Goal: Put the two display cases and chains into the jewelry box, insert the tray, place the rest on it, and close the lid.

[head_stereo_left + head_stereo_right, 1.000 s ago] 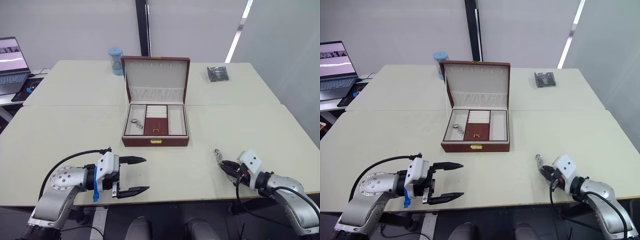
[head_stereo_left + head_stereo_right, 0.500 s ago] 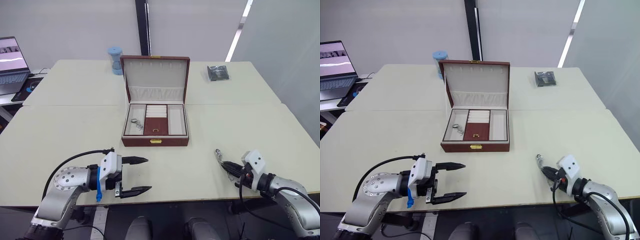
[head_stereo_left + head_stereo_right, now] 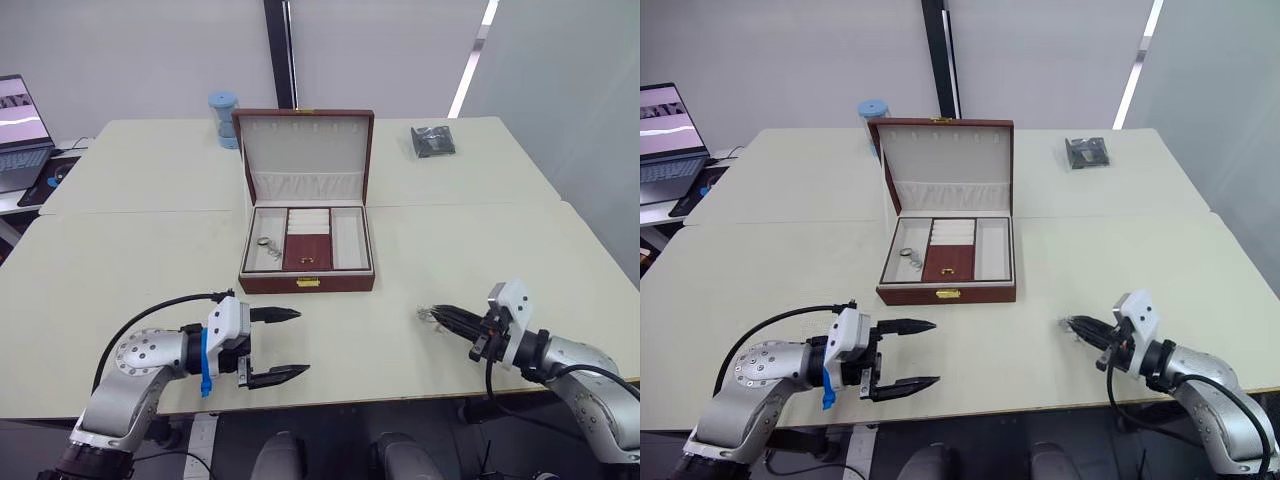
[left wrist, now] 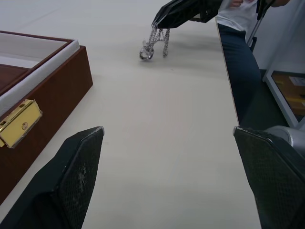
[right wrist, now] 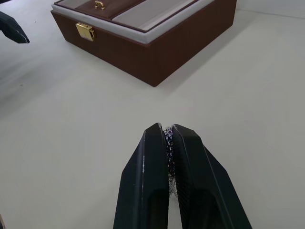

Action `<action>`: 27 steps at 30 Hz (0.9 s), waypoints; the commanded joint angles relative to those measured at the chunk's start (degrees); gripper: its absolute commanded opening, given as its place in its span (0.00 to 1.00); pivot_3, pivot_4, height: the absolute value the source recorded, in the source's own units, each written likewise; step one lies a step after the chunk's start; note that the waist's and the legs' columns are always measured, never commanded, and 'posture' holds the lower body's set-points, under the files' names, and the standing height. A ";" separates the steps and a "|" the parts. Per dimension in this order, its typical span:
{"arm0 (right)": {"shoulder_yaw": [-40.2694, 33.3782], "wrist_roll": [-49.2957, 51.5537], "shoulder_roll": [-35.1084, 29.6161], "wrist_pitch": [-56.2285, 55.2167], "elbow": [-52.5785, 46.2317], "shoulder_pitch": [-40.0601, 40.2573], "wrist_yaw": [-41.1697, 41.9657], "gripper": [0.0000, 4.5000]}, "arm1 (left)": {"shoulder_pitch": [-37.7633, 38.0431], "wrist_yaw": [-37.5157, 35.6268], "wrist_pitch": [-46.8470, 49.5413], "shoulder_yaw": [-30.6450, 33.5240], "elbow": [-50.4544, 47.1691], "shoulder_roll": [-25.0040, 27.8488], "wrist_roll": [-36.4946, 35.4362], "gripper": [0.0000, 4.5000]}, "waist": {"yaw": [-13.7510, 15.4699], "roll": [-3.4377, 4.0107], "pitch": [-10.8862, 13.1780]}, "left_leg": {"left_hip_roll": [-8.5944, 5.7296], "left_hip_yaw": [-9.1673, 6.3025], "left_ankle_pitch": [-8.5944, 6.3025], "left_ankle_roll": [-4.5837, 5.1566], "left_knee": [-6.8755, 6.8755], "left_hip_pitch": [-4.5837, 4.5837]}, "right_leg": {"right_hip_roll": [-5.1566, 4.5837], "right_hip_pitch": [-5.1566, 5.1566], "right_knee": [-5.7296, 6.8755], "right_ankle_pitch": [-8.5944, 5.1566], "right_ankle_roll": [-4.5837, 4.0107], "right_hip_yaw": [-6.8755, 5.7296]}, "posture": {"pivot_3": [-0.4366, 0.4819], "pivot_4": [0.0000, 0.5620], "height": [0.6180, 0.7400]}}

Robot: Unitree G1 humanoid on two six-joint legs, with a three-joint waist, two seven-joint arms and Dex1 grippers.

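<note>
Jewelry box [image 3: 306, 283]: one, lid [image 3: 305, 152] raised.
Tray [image 3: 306, 240]: one, seated in the box.
Gold clasp [image 3: 307, 283]: one, on the box front.
Rings [image 3: 266, 243]: a small cluster in the tray's left compartment; exact number cannot be told.
Chain [image 4: 153, 42]: one, silvery.
Grippers: two, left gripper [image 3: 283, 346] and right gripper [image 3: 437, 316].
Blue hourglass [image 3: 224, 119]: one.
Dark packet [image 3: 432, 141]: one.
Laptop [image 3: 21, 132]: one.
Tables [image 3: 120, 260]: two, butted together.

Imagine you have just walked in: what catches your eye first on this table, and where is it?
The open jewelry box stands mid-table, its lid upright and the tray seated inside. Near the front edge, the right gripper pinches a silvery chain, while the left gripper hovers open, front left.
</note>
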 commanded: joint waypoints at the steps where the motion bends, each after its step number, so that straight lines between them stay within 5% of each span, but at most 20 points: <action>1: -1.35 2.30 -0.15 1.59 -2.79 -3.12 -1.02 0.00 | -0.30 1.66 0.29 0.04 -2.47 -1.08 -1.06 1.00 | -0.02 0.00 0.00 | 0.00 0.00 0.00 0.00 0.00 0.00 | 0.00 0.00 0.00 0.00 0.00 0.00 | 0.48 0.27 1.00; 14: 3.66 3.65 4.86 7.84 0.80 -23.45 -5.33 0.00 | 1.77 8.92 2.51 1.99 -5.15 -3.75 -1.51 1.00 | -0.14 0.06 0.04 | 0.02 -0.01 0.00 0.00 -0.01 -0.04 | 0.01 -0.06 0.01 0.00 0.00 0.01 | 0.48 0.27 1.00; 27: 11.43 -5.46 17.06 2.16 19.62 -42.95 -8.86 0.00 | 6.98 18.06 3.49 5.42 -9.31 -6.83 -2.30 1.00 | -0.17 0.12 0.07 | 0.01 0.01 0.00 0.00 -0.02 -0.10 | -0.02 -0.18 0.06 0.01 -0.01 0.02 | 0.48 0.27 1.00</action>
